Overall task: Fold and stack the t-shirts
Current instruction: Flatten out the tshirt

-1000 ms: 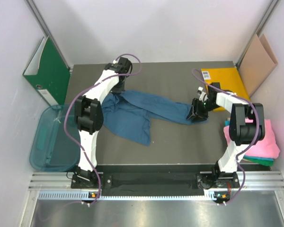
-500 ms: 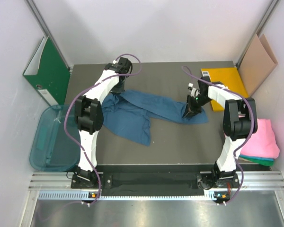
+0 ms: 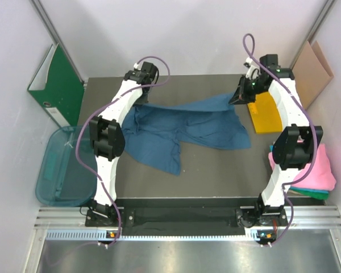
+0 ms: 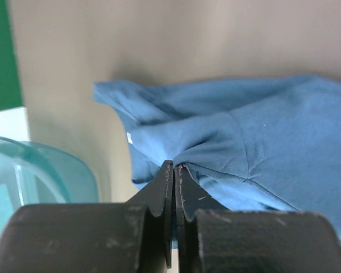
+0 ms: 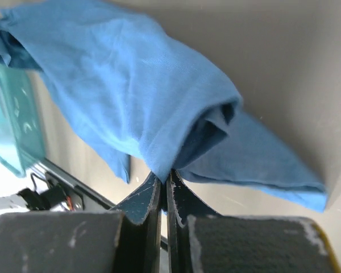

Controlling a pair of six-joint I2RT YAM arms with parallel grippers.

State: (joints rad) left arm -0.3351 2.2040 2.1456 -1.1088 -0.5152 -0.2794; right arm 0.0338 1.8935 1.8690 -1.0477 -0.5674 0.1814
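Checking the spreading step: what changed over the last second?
The right gripper shut its fingers on the right end of the dark blue t-shirt and carried it toward the far side, stretching the cloth out. The left gripper stayed clamped on its other end; the pink t-shirt did not move.

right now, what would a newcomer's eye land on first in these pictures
A dark blue shirt is stretched across the middle of the table. Its far edge is pinched at one end by the left fingers and at the other by the right fingers, both shut on it. At the right edge, a folded pink shirt lies on a teal one.
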